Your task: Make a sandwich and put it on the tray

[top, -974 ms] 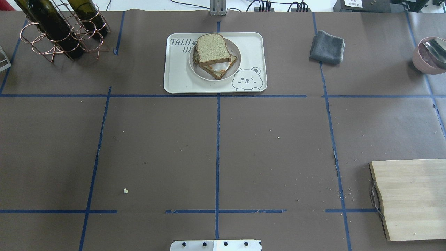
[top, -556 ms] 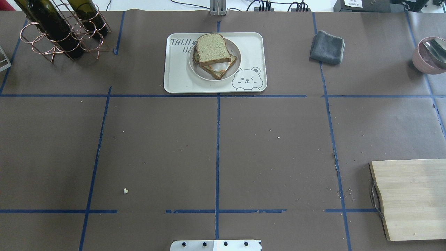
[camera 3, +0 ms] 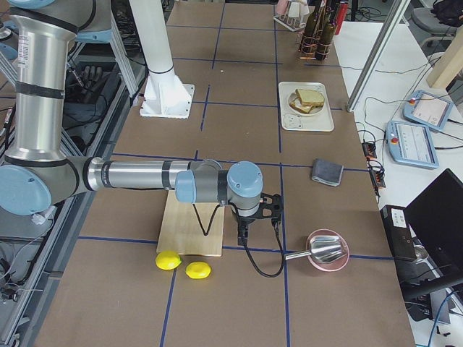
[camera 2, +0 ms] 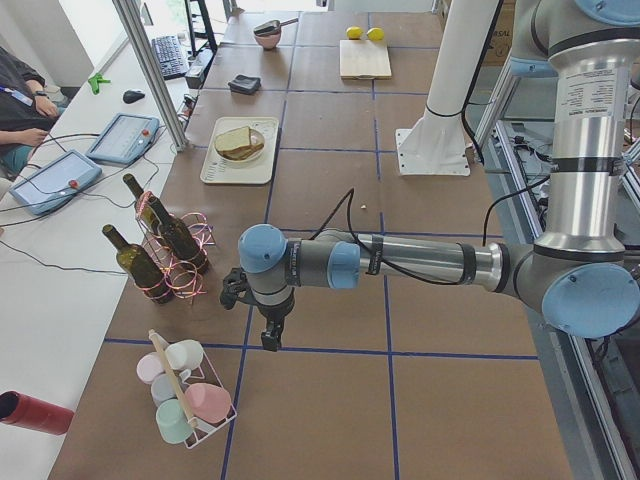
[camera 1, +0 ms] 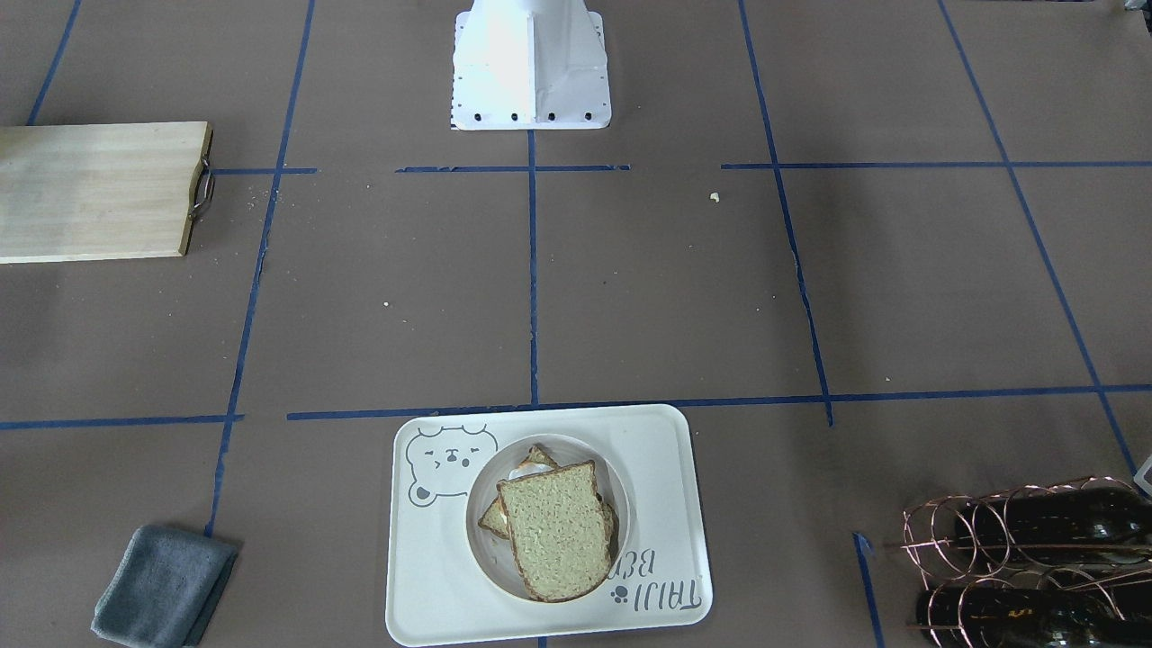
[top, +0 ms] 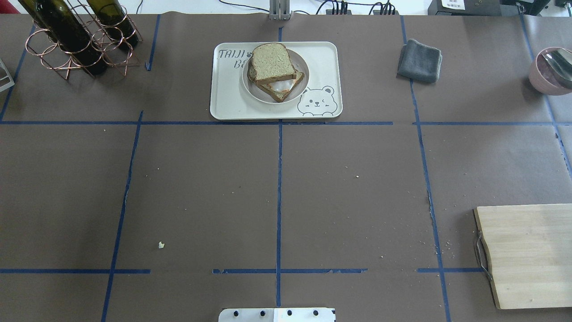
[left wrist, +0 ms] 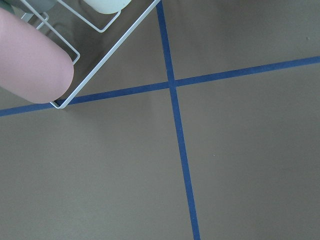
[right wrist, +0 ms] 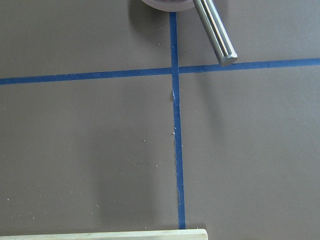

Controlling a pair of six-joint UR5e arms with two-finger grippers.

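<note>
The sandwich point(top: 273, 71) is two brown-crusted bread slices with white egg between. It lies on a small round white plate point(top: 254, 91) on the cream bear tray point(top: 228, 98) at the table's far middle. It also shows in the front-facing view point(camera 1: 553, 531). My left gripper point(camera 2: 270, 335) shows only in the exterior left view, over bare table far from the tray. My right gripper point(camera 3: 242, 233) shows only in the exterior right view, beside the wooden board. Both are open. Neither wrist view shows any fingers.
A copper rack with wine bottles point(top: 80, 40) stands at the far left. A grey cloth point(top: 419, 60) and a pink bowl with a metal scoop point(top: 552, 71) lie at the far right. A wooden board point(top: 527, 255) lies near right, two lemons point(camera 3: 181, 265) beside it. A cup rack point(camera 2: 185, 400) stands by the left gripper.
</note>
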